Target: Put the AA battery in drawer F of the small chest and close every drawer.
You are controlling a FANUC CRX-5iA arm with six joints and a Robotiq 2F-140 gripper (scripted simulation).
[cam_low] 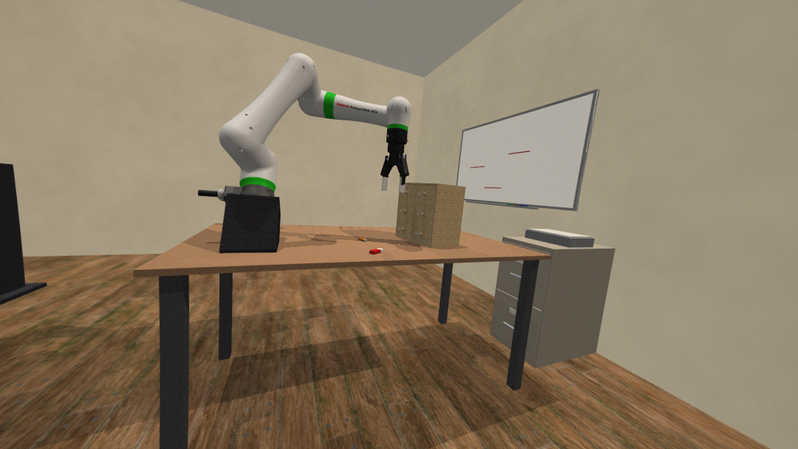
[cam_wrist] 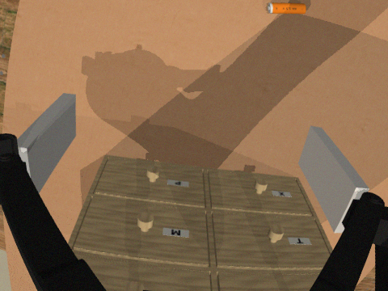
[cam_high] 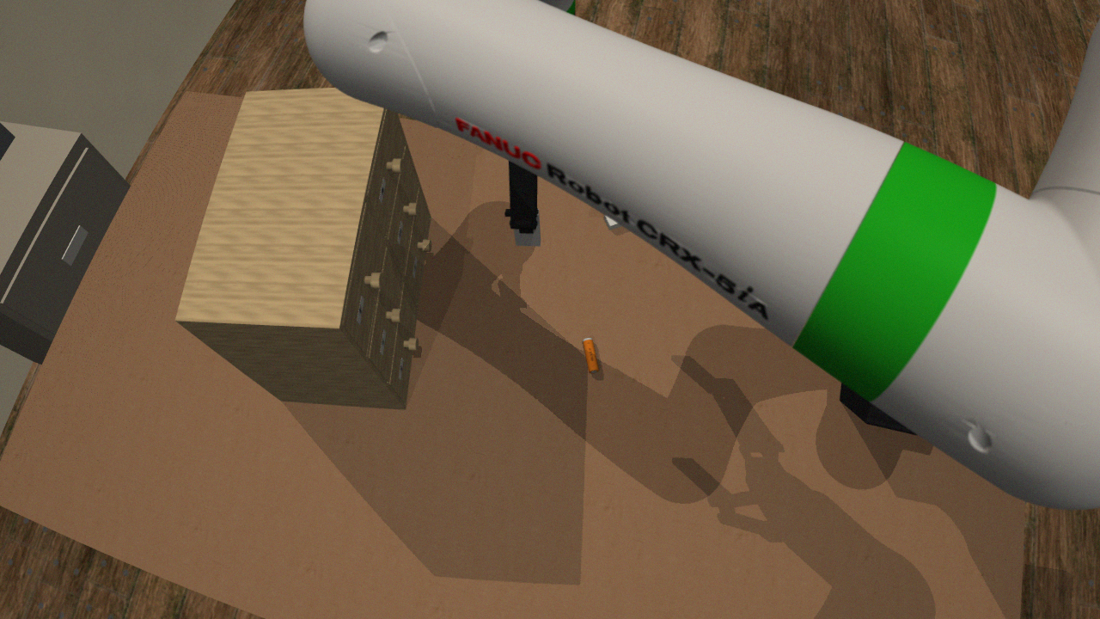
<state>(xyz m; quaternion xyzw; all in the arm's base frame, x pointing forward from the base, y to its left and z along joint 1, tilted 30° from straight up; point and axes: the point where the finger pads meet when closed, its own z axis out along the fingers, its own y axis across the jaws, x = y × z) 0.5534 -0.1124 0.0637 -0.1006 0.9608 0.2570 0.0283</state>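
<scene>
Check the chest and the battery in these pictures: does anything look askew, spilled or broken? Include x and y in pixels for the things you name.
Nothing stands out. The chest (cam_high: pixel 284 207) (cam_low: pixel 434 214) (cam_wrist: pixel 209 226) stands upright, the drawer fronts in view look pushed in, and the battery (cam_high: pixel 589 354) (cam_low: pixel 361 239) (cam_wrist: pixel 288 8) lies whole on the table (cam_high: pixel 192 477) (cam_low: pixel 312 257) (cam_wrist: pixel 52 52).

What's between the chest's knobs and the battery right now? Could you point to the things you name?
In the top view, only tabletop (cam_high: pixel 491 462), partly in shadow, shows between the chest's knobs (cam_high: pixel 394 315) and the orange battery (cam_high: pixel 590 354); no object lies there.

Knobs jut into the open side of the chest

Over the counter (cam_high: pixel 491 493) (cam_low: pixel 312 259) (cam_wrist: pixel 44 52), open air fronts the drawer chest (cam_high: pixel 277 207) (cam_low: pixel 446 214) (cam_wrist: pixel 209 226); its projecting knobs (cam_high: pixel 394 315) (cam_low: pixel 421 213) (cam_wrist: pixel 145 222) obstruct close passage along the drawer faces.
</scene>
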